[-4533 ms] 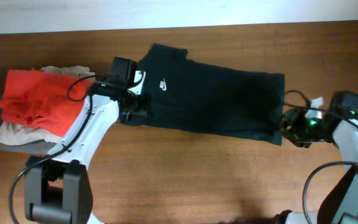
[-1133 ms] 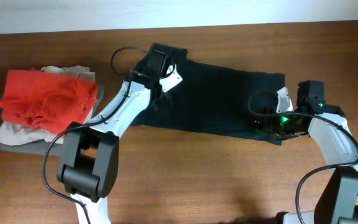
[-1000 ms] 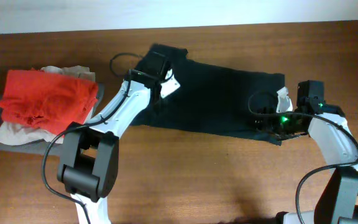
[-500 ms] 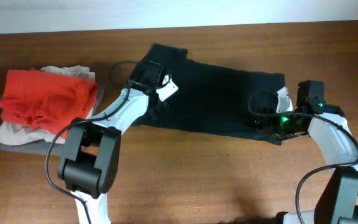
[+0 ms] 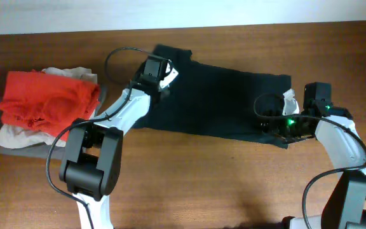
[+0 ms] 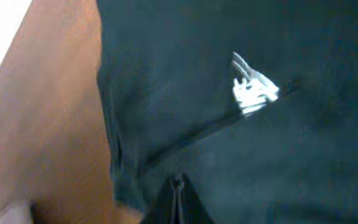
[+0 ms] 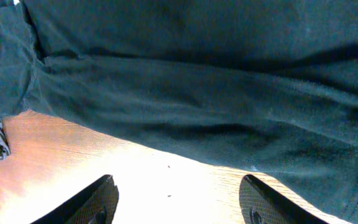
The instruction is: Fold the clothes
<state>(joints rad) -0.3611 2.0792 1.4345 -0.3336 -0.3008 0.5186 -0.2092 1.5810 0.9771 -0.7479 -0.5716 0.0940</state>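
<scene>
A black shirt (image 5: 227,105) lies spread on a brown wooden table (image 5: 202,184), towards its far edge and middle. Its long axis runs left to right, sloping slightly nearer at the right end. In the left wrist view a small white logo (image 6: 253,90) shows on the chest, too blurred to read. The left gripper (image 6: 178,198) is pinched together on the fabric near the shirt's left end, with a crease running up to the logo. The right gripper (image 7: 182,199) has its fingers apart beside the shirt's near right edge. A pile of red, beige and grey clothes (image 5: 46,105) sits at the far left.
</scene>
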